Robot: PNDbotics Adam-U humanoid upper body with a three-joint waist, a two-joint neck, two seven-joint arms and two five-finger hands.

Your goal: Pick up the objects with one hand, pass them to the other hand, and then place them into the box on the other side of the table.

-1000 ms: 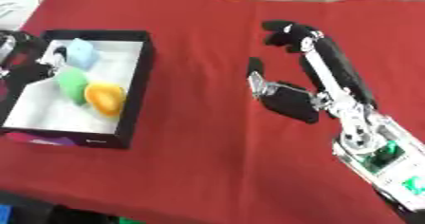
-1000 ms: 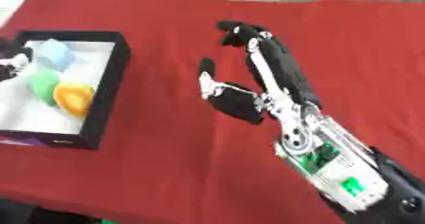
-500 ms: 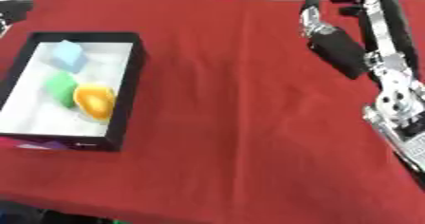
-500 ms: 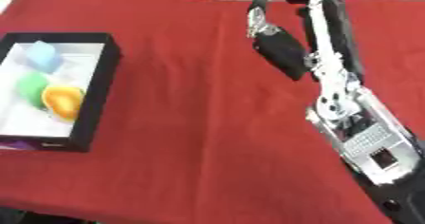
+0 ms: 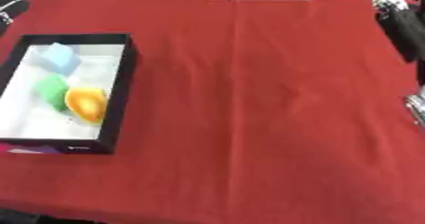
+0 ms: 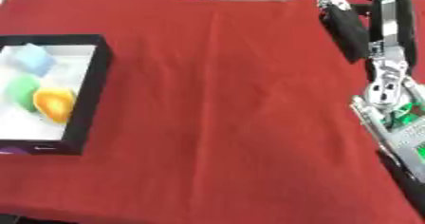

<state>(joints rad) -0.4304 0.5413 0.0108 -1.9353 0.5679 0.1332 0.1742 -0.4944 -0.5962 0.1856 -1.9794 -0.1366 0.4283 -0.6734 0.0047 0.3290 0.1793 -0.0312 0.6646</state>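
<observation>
Three coloured objects lie in the box at the table's left edge; the right hand is raised at the far right corner.

The black-walled box [image 5: 118, 90] with a white floor sits on the red table [image 5: 249, 123] against its left edge. Inside, a pale blue block [image 5: 58, 58] lies nearest the far wall, a green object [image 5: 51, 91] sits in the middle, and an orange object [image 5: 86, 104] touches it on the side toward the box's right wall. The right hand [image 6: 347, 26] hangs over the table's far right corner, well apart from the box; it seems to hold nothing, though I cannot tell how its fingers are set. A dark shape at the far left corner may be the left hand [image 5: 12, 2], its fingers unreadable.
</observation>
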